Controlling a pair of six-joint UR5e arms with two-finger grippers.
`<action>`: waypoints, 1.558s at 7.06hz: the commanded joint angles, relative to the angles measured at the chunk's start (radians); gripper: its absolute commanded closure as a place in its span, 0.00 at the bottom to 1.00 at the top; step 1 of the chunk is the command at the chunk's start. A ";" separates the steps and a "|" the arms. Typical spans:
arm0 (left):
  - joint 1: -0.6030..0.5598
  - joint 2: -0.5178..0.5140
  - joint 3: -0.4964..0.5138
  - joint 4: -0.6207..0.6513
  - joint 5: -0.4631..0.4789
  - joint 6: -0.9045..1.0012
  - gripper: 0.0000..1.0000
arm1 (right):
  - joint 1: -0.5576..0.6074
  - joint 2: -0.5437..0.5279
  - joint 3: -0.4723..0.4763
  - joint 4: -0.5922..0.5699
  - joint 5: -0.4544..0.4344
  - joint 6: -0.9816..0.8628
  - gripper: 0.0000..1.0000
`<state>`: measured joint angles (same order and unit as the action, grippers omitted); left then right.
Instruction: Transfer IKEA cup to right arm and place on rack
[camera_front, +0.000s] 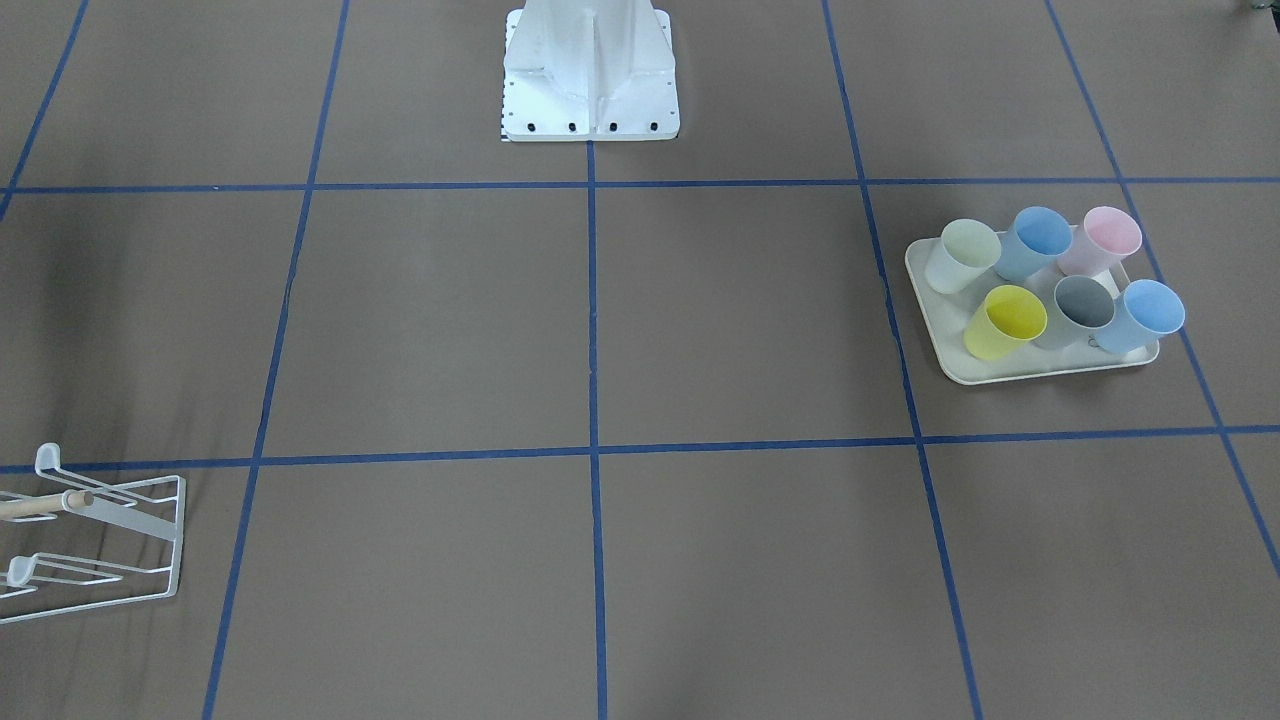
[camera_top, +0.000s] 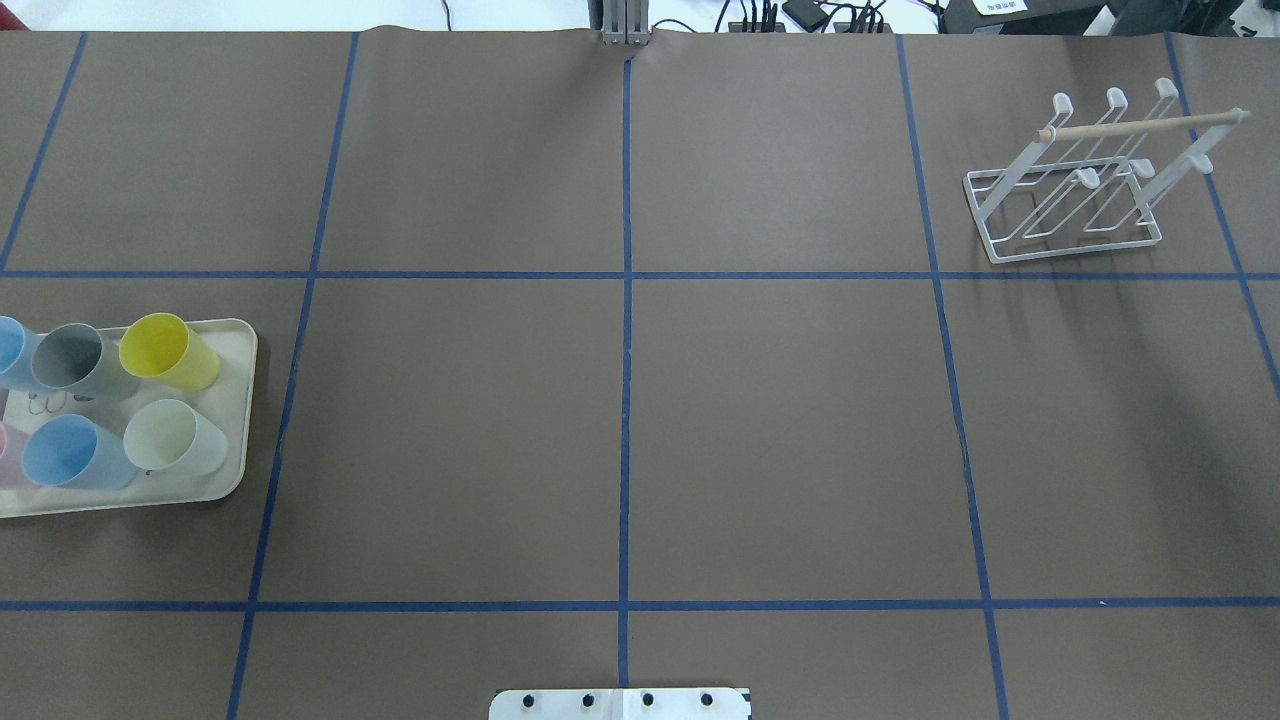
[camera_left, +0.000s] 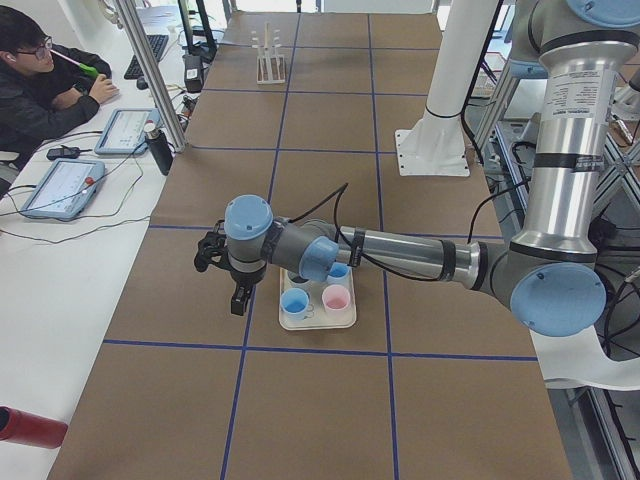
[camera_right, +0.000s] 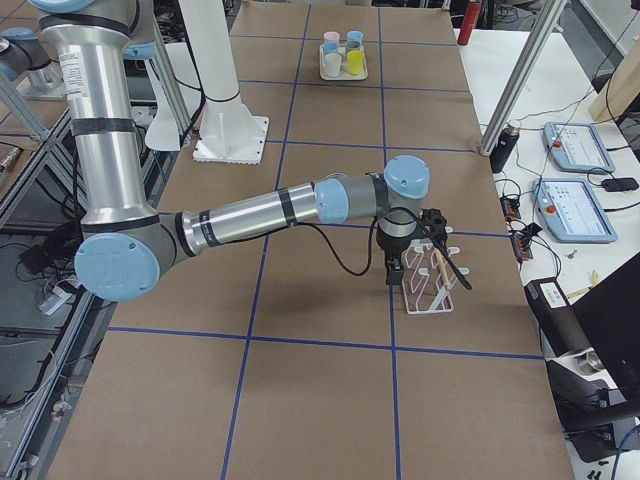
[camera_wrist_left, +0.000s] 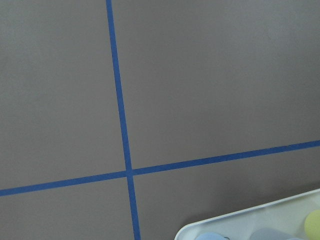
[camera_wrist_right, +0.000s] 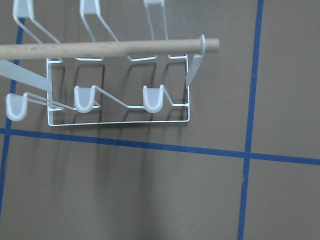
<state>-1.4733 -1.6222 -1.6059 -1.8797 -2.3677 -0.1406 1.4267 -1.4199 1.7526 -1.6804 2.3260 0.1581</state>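
You have six cups (camera_top: 172, 438) upright on the tray (camera_top: 240, 420), table's left; the rack (camera_top: 1070, 190), far right. The left gripper (camera_left: 238, 303) hangs beside the tray, the right gripper (camera_right: 450, 262) above the rack; whether either is spread, you cannot tell.

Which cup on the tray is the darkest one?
The grey cup, standing between the yellow cup and a blue cup on the tray; the others are pale or bright.
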 joint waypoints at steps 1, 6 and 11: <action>0.056 0.005 0.027 -0.058 -0.005 -0.002 0.00 | -0.038 0.051 0.010 0.018 0.002 0.037 0.00; 0.111 0.133 0.044 -0.183 0.010 -0.032 0.00 | -0.081 0.148 0.016 0.016 0.016 0.040 0.00; 0.203 0.131 0.119 -0.351 0.010 -0.183 0.08 | -0.101 0.183 0.039 0.015 0.018 0.112 0.00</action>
<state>-1.2860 -1.4904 -1.4923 -2.2212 -2.3565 -0.3186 1.3283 -1.2423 1.7932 -1.6654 2.3439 0.2673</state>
